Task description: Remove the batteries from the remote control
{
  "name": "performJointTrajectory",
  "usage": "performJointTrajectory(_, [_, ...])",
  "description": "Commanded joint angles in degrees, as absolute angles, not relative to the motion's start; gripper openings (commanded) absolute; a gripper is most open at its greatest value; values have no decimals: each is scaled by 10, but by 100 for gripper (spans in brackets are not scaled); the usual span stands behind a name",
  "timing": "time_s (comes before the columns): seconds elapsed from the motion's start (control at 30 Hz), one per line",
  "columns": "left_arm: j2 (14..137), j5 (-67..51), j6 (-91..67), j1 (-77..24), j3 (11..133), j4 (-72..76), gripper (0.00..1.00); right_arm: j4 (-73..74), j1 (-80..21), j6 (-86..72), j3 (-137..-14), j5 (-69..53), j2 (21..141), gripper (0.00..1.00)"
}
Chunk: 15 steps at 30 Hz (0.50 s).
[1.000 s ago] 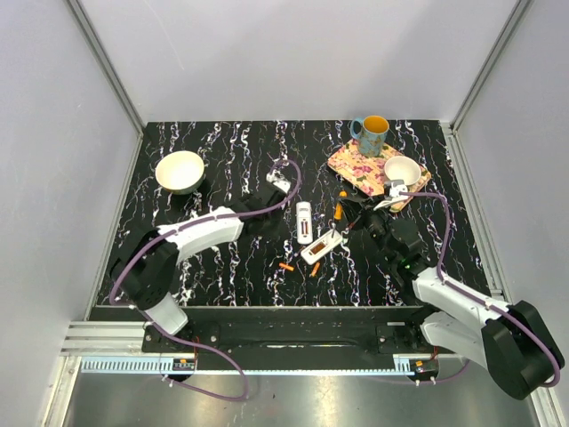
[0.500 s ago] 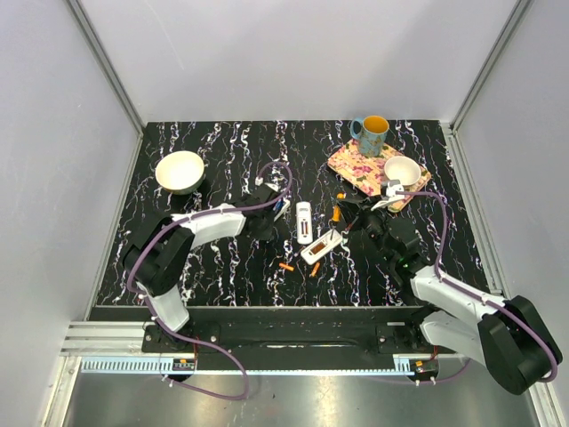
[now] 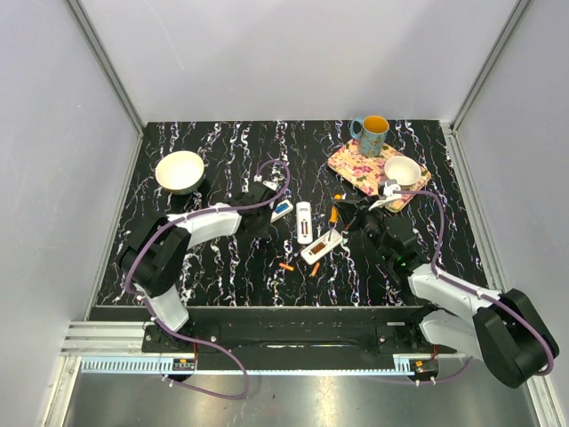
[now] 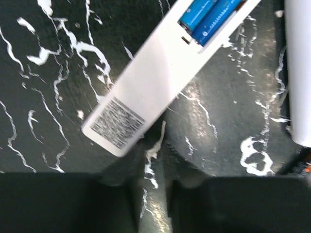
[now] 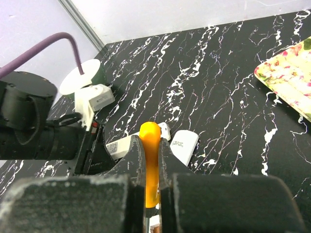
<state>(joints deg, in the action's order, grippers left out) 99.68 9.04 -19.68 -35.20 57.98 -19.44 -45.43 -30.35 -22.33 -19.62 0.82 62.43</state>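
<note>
Top external view: a black, white-veined bench point(image 3: 222, 151) carried three white remotes near its middle. The left remote point(image 3: 281, 210) showed blue in its open compartment. The middle remote point(image 3: 304, 222) lay beside it, and the right remote point(image 3: 322, 245) lay aslant, its compartment too small to read. One loose orange battery point(image 3: 285, 266) and a second loose battery point(image 3: 315, 269) lay on the bench in front of the remotes, apart from them. Left wrist view: the left remote ran diagonally, a printed label at its near end. Its two blue batteries point(image 4: 209, 19) sat side by side in the compartment, cut off by the top edge. The left tool point(image 4: 153, 194), dark and blurred at the bottom edge, stood a narrow slit apart with bare bench showing between its fingers and nothing held. Whether its tips touched the remote's end could not be told. Right wrist view: the right tool point(image 5: 150, 150) was clamped on the orange handle of an upright screwdriver, raised above the bench, the screwdriver's lower end hidden between the fingers. The remote ends behind it were partly hidden, and a floral tray point(image 5: 286, 73) was cut off at the right edge.
</note>
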Motion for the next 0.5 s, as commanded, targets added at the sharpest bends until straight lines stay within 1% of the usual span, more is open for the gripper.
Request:
performJointTrajectory(0.0, [925,53,-137,-360,565,-149,40,-497,-303,-228,-209,2,635,0])
performJointTrajectory(0.07, [902,68,-113,-360,563,-141,63,-502,-303,-229,-210,2,643,0])
performJointTrajectory(0.1, [897,71,-103,-360,567,-138,79,-504,-304,-230,-212,2,644,0])
performJointTrajectory(0.13, [896,75,-92,-361,575,-139,86,-504,-303,-229,-213,1,648,0])
performJointTrajectory(0.2, [903,91,-65,-360,587,-142,96,-505,-304,-229,-214,2,651,0])
performJointTrajectory(0.3, [939,81,-16,-359,613,-141,97,-506,-304,-230,-212,2,652,0])
performJointTrajectory(0.47, [1040,57,55,-356,680,-163,97,-501,-303,-226,-209,2,641,0])
